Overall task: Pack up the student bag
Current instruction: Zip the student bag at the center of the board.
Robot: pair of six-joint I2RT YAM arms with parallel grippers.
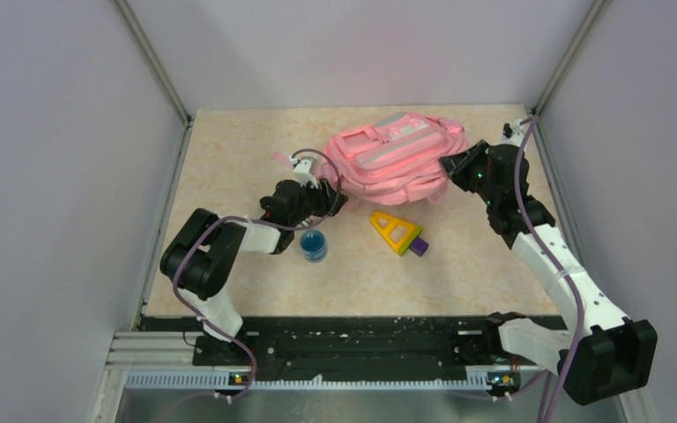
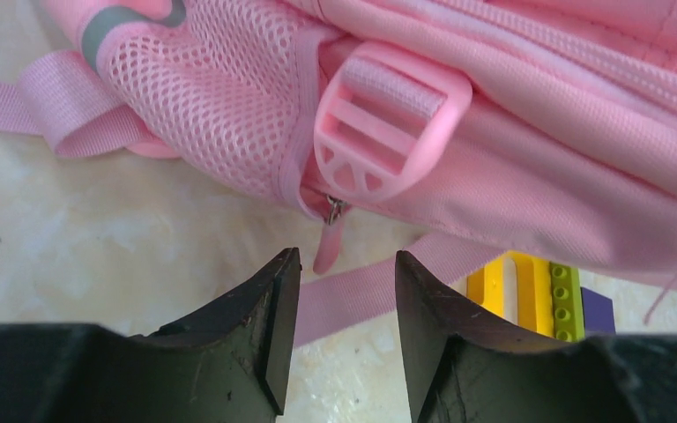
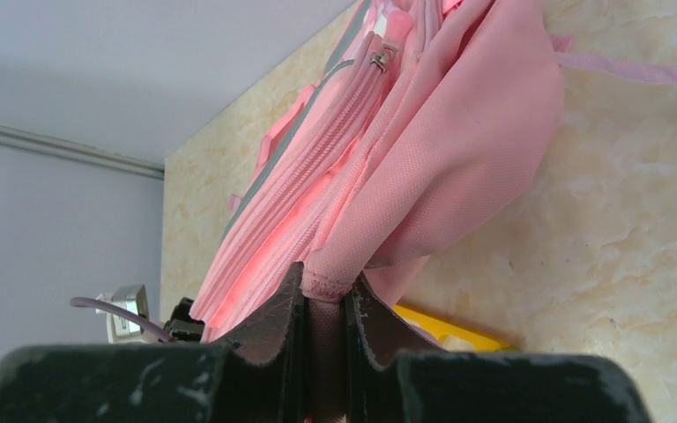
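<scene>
The pink student bag [image 1: 397,157] lies at the back of the table, slightly lifted on its right side. My right gripper [image 1: 451,167] is shut on a fold of its pink fabric [image 3: 326,286], pinched between the jaws in the right wrist view. My left gripper [image 1: 335,198] is open at the bag's left side; in the left wrist view [image 2: 339,264] a pink zip pull [image 2: 328,242] hangs just beyond the fingertips and a pink strap [image 2: 361,291] lies between them. A yellow triangular block toy [image 1: 397,232] and a blue cup [image 1: 314,245] sit in front of the bag.
A pink plastic buckle [image 2: 388,123] and mesh side pocket [image 2: 212,88] face the left gripper. The yellow, green and purple toy [image 2: 538,295] shows under the bag's edge. Grey walls enclose the table on three sides.
</scene>
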